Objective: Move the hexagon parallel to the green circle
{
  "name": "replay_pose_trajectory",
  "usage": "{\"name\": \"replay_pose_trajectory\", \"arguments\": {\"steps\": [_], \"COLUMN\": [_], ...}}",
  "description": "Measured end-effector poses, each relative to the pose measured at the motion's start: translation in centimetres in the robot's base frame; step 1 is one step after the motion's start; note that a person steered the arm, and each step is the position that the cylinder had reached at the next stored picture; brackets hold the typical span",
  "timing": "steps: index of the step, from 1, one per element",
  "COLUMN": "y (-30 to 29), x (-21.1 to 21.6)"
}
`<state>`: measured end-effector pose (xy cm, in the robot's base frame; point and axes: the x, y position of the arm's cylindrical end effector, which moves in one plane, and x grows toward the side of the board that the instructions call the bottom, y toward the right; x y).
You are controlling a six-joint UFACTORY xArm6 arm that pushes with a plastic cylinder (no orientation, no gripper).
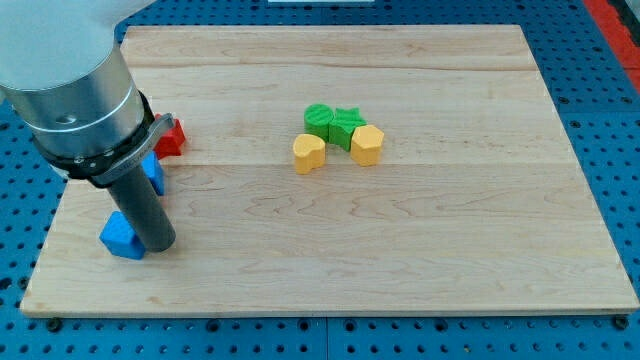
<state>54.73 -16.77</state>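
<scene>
Hexagon (pixel 367 145): one; two yellow, two green, two blue, one red.

A wide, silver-grey metal cylinder is narrowing through a black collar into a straight dark rod, my tip (pixel 157 245) showing blunt and round.

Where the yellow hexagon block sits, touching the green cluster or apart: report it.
Touching. The yellow hexagon block presses against the green star block, with no board visible between them.
</scene>
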Motion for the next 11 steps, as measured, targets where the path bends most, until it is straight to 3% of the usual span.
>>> {"name": "replay_pose_trajectory", "arguments": {"steps": [3, 7, 8, 11], "y": [7.3, 7.9, 12.5, 18.6], "x": [0.0, 0.0, -2.1, -10.1]}}
